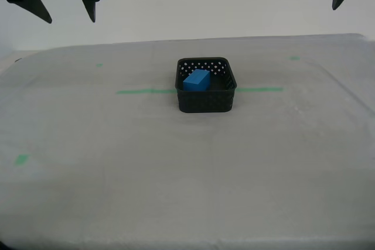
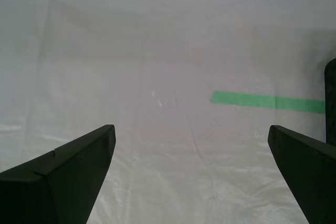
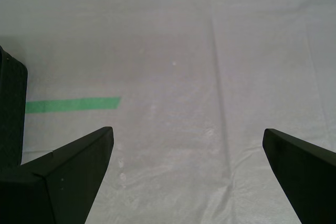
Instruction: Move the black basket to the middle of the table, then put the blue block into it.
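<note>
The black basket (image 1: 206,102), a small square tub of plastic with rounded corners and walls pierced by rows of round holes, sat mid-surface on the green tape line (image 1: 143,91), which ran out to its left and right. The blue block (image 1: 196,79), a smooth solid brick, lay inside it toward the left side, its lower part hidden by the near wall. The surface (image 1: 176,174) was whitish-grey cloth, faintly creased, with a small green tape bit (image 1: 21,159) near left. My first hand (image 3: 186,182) hung above the cloth right of the basket, its dark wedge fingers spread wide and empty. My second hand (image 2: 191,177) hung left of the basket, equally spread. In the exterior view both were cut off by the upper edge.
</note>
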### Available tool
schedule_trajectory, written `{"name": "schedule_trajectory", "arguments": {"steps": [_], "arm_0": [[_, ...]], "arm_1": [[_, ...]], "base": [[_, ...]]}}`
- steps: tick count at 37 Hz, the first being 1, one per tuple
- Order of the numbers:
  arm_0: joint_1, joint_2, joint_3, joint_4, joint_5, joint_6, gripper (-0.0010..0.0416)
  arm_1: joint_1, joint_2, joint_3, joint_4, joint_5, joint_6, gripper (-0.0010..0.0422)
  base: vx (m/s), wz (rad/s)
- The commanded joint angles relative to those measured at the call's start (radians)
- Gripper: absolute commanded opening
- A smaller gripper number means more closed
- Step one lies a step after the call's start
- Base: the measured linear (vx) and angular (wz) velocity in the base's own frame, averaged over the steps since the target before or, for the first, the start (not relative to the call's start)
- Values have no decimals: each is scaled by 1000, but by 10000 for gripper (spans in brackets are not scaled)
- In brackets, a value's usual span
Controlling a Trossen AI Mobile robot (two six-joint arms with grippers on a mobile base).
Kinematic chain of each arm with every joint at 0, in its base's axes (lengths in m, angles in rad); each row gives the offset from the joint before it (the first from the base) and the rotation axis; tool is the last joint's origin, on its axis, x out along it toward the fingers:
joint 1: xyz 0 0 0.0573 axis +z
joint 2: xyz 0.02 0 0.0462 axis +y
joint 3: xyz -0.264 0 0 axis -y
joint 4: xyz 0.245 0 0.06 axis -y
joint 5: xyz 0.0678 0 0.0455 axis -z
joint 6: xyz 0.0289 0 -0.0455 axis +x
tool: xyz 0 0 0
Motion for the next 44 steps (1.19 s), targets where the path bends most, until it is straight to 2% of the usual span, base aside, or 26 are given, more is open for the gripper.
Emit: {"name": "schedule_trajectory", "arguments": {"steps": [1, 4, 9, 10, 44], "arm_0": [[1, 0, 0, 0, 3, 2, 399], [1, 0, 0, 0, 3, 2, 398], [1, 0, 0, 1, 3, 2, 399], [1, 0, 0, 1, 3, 2, 399], [1, 0, 0, 0, 3, 2, 399]], "arm_1": [[1, -5, 4, 15, 3, 34, 400], [1, -5, 6, 15, 8, 39, 400], [0, -5, 6, 12, 92, 38, 400], [0, -5, 6, 12, 99, 38, 400], [0, -4, 6, 13, 99, 38, 400]], "base": [[0, 0], [0, 0], [0, 0], [0, 0], [0, 0]]}}
